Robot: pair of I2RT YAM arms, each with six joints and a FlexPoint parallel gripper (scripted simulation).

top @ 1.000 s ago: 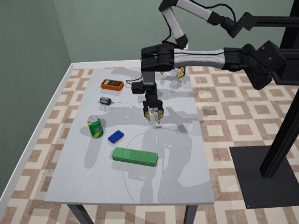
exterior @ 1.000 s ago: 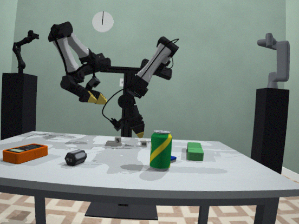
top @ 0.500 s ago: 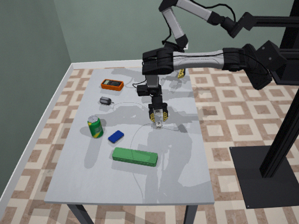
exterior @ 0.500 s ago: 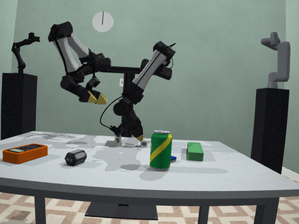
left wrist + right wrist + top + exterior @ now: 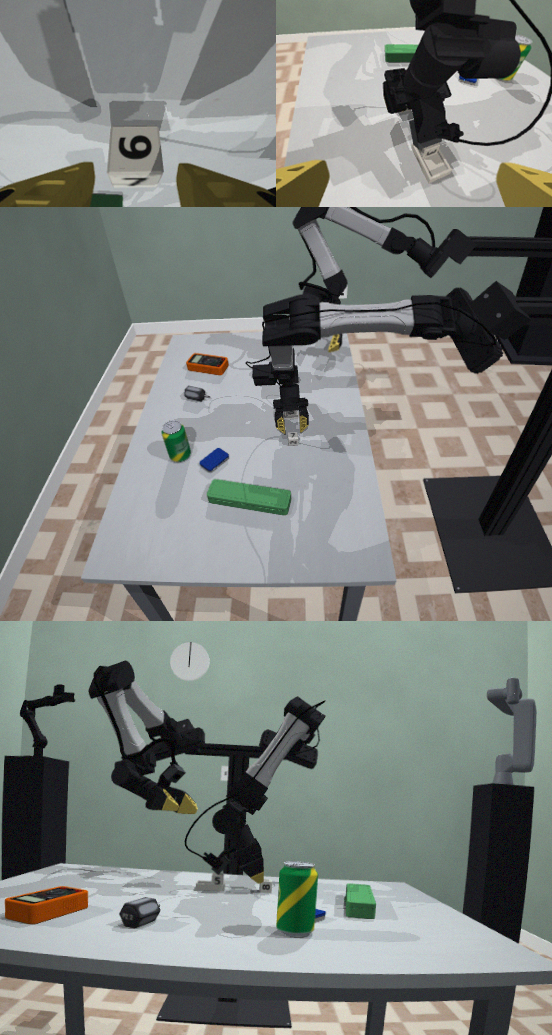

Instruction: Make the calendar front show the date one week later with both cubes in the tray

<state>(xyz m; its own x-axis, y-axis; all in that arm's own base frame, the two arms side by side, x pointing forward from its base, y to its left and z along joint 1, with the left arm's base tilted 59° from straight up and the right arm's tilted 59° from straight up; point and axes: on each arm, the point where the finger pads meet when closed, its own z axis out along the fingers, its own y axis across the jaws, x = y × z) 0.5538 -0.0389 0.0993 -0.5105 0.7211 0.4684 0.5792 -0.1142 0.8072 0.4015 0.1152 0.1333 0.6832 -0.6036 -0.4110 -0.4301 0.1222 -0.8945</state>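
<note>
A loose white cube stands on the table. In the left wrist view it shows a sideways 6 or 9, with a 7 on the face below. The exterior view shows an 8 on its side. My left gripper is partly open, low, with the cube just ahead between its fingertips, not gripped. The tray holds the other cube at one end, showing a 5 in the exterior view. My right gripper is wide open, raised and empty.
A green box, blue block, green can, dark weight and orange multimeter stand around. The left arm crosses above the tray, partly blocking the right wrist view.
</note>
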